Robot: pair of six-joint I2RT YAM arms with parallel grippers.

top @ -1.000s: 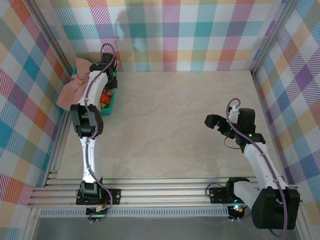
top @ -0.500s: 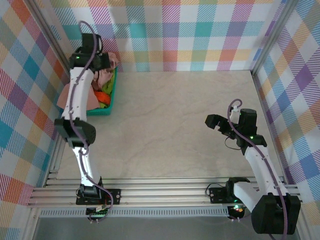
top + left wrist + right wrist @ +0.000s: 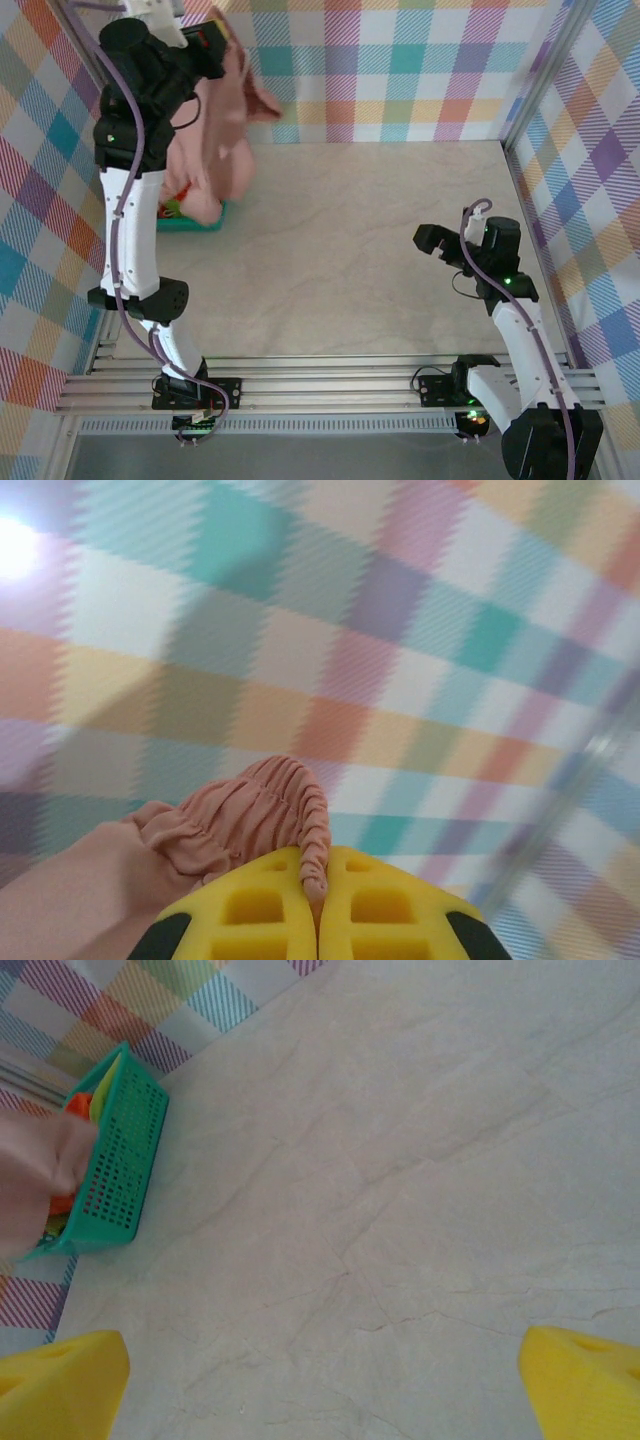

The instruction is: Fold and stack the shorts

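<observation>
Beneath the left hand [image 3: 216, 38], pinched pink shorts [image 3: 222, 140] hang.

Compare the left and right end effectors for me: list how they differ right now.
The left end effector is shut, pinching the gathered waistband of the pink shorts; the right end effector is wide open and holds nothing. The left end effector is raised by the back wall, shorts hanging over the teal basket; the right end effector sits over bare table on the right. Both have yellow fingers.

Teal mesh basket [image 3: 120, 1155] on marble table [image 3: 370, 240]
</observation>
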